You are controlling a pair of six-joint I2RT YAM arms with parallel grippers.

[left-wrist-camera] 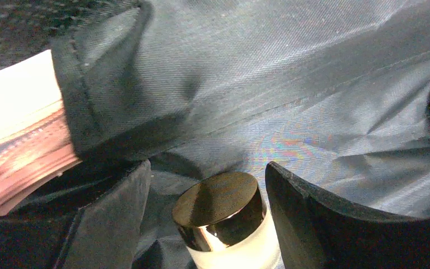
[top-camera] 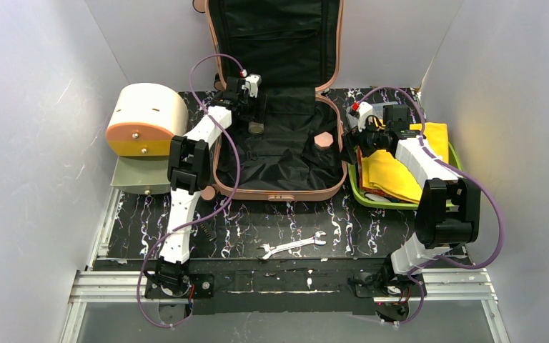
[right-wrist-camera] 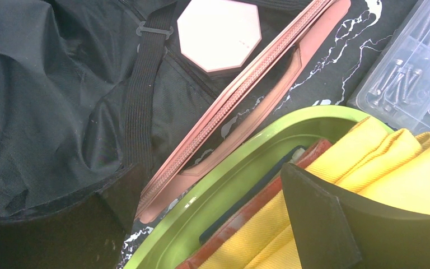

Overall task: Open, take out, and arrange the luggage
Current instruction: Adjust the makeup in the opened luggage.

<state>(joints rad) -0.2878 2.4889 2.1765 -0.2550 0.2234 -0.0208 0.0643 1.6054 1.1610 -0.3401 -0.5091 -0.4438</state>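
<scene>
The salmon-pink luggage (top-camera: pixel 279 193) lies open at the back middle, its lid (top-camera: pixel 275 36) standing upright, black lining showing. My left gripper (top-camera: pixel 252 114) reaches into the shell and stands open around a small frosted jar with a dark shiny lid (left-wrist-camera: pixel 222 216). The right finger is close to the jar and a gap shows on the left side. A pink octagonal box (top-camera: pixel 322 140) rests in the shell's right part. My right gripper (top-camera: pixel 361 136) hangs open over the luggage's right rim (right-wrist-camera: pixel 229 106) and the lime-green tray (right-wrist-camera: pixel 241 168), holding nothing.
The tray (top-camera: pixel 354 187) holds a folded yellow cloth (top-camera: pixel 393 175) over red and dark items. A clear box of screws (right-wrist-camera: pixel 414 84) sits behind it. A cream-and-orange drum box (top-camera: pixel 143 118) stands at the left. A wrench (top-camera: pixel 293 245) lies at the front.
</scene>
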